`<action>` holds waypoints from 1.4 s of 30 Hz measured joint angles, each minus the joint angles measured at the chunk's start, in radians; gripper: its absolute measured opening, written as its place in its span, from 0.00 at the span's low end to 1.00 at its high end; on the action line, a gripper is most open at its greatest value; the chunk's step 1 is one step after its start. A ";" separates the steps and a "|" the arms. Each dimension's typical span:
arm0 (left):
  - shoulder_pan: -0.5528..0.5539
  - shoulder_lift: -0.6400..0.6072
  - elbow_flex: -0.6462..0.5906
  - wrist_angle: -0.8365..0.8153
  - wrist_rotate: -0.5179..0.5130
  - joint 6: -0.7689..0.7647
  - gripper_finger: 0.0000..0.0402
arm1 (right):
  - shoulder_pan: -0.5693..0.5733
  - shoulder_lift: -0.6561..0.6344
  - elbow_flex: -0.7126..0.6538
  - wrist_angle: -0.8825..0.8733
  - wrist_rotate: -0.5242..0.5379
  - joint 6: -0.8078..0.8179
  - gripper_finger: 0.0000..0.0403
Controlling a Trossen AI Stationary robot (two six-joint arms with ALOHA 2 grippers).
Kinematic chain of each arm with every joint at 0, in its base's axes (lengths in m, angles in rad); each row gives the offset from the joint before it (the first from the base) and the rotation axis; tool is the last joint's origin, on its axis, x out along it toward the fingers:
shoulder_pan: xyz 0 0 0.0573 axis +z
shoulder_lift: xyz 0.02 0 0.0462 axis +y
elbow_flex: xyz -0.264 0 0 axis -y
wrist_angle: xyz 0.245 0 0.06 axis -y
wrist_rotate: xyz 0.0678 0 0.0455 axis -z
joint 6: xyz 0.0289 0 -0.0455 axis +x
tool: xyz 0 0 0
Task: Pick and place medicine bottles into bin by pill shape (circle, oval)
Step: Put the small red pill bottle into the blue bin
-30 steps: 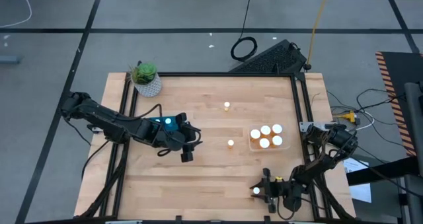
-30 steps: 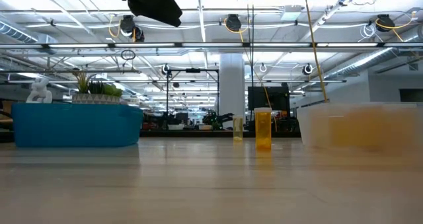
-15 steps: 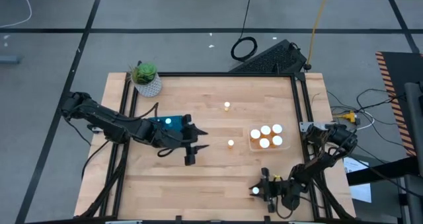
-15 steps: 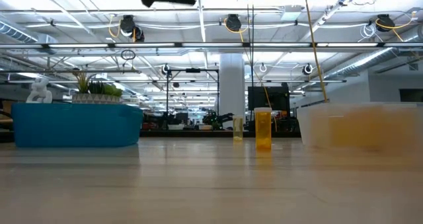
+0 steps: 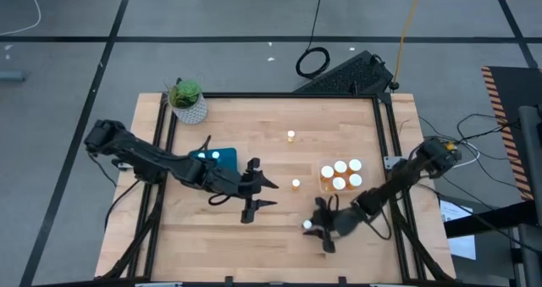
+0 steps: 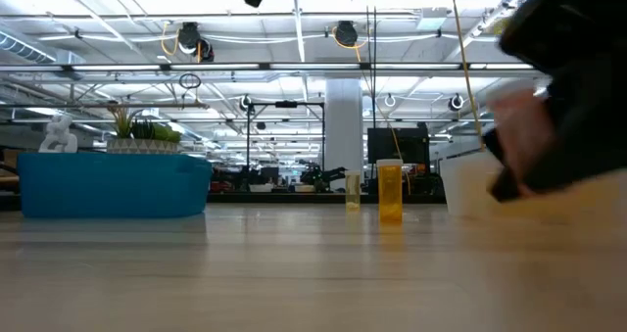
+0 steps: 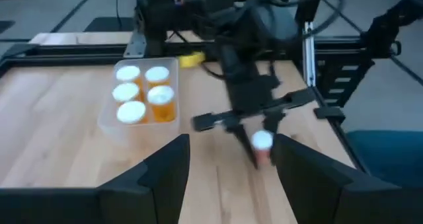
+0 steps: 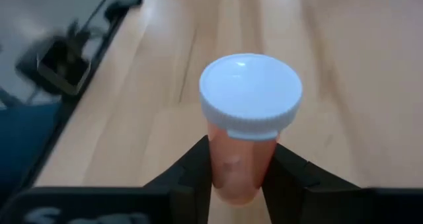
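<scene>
1. Currently the right gripper (image 5: 315,228) is clamped on a white-capped amber pill bottle (image 8: 248,118), just beside the clear plastic bin (image 5: 340,175) of bottles.
2. Left gripper (image 5: 258,193), fingers apart, hovers to the left of that bin.
3. Keeping the bottle upright should ease placing.

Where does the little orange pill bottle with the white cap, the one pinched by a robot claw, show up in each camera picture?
High view: the orange pill bottle is low and right of centre, in the right gripper.
Low view: only a blur at the right edge; cannot tell.
Left wrist view: centre right, under the dark arm.
Right wrist view: dead centre, between the dark fingers.
Shared landmark: the clear bin of white-capped bottles.
</scene>
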 joint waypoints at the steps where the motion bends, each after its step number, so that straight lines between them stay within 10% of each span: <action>1: -0.001 0.002 0.000 -0.007 0.002 0.001 0.56 | -0.028 -0.017 0.003 -0.007 -0.015 0.000 0.24; 14: 0.014 0.107 0.070 -0.042 0.006 -0.046 0.82 | -0.214 -0.201 0.032 -0.194 -0.027 -0.110 0.24; 26: 0.037 0.367 0.408 -0.292 0.000 -0.025 0.70 | -0.216 -0.204 0.057 -0.197 -0.020 -0.198 0.24; 42: 0.058 0.418 0.442 -0.343 0.014 -0.029 0.59 | -0.216 -0.205 0.063 -0.203 0.006 -0.230 0.24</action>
